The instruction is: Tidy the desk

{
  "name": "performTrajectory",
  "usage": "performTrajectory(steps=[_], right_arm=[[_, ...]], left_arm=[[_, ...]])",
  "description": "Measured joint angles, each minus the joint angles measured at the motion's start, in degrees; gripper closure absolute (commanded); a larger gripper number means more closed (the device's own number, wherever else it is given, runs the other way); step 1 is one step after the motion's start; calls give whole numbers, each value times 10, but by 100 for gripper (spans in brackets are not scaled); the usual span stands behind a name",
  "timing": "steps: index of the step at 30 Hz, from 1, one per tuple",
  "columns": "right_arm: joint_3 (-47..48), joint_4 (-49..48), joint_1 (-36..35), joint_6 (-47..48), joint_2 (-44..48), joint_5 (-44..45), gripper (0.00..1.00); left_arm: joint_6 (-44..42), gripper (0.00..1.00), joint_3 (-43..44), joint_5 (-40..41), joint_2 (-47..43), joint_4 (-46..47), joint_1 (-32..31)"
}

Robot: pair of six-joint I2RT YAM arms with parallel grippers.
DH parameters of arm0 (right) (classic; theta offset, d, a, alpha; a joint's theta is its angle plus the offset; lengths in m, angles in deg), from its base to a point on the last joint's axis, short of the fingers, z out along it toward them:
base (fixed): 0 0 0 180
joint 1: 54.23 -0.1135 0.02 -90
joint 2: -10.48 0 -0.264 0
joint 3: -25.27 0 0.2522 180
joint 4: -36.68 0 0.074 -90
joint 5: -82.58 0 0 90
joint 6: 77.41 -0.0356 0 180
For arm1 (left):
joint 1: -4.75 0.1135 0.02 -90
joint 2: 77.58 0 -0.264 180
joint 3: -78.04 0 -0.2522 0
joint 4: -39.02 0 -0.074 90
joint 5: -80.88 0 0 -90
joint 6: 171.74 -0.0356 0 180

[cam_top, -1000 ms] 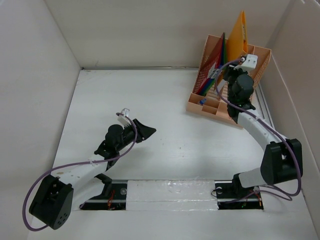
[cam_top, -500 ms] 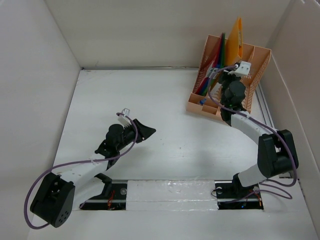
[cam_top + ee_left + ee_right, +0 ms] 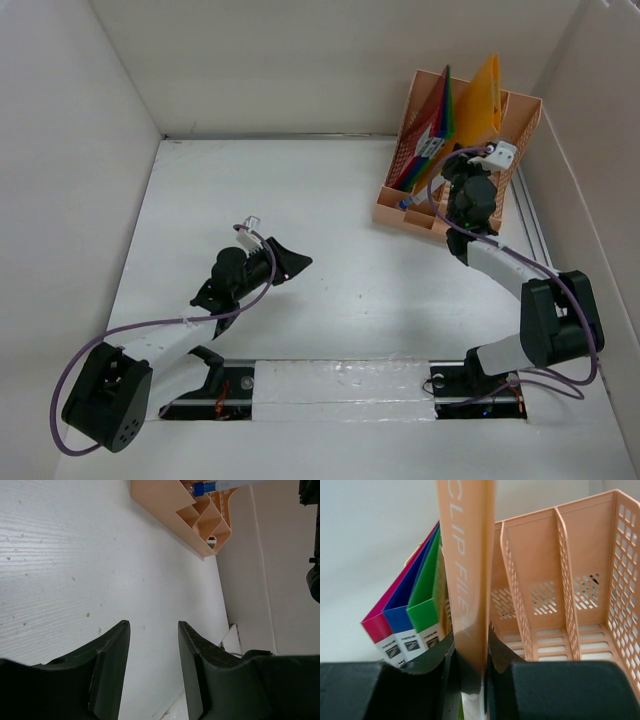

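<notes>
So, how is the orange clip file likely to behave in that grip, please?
The orange clip file looks thin and flat, so probably light and somewhat bendy. Pinched at one edge by the right gripper, it may sway or pivot.

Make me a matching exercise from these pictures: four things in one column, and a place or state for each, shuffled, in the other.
Things
1. orange clip file
2. left gripper
3. green folder
4. peach file rack

Places or states
A. open above the desk, holding nothing
B. stands at the far right corner
C. pinched in the right gripper
D. slotted beside the blue folder

Pairs: 1-C, 2-A, 3-D, 4-B
</notes>
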Motion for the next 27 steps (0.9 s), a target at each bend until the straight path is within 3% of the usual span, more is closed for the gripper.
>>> performTrajectory(steps=[8,27], right_arm=[[0,7,17,-25,1,14,100],[28,-42,23,46,-77,4,100]], left_arm=[[0,61,0,-1,0,2,0],[0,62,0,1,-8,2,0]])
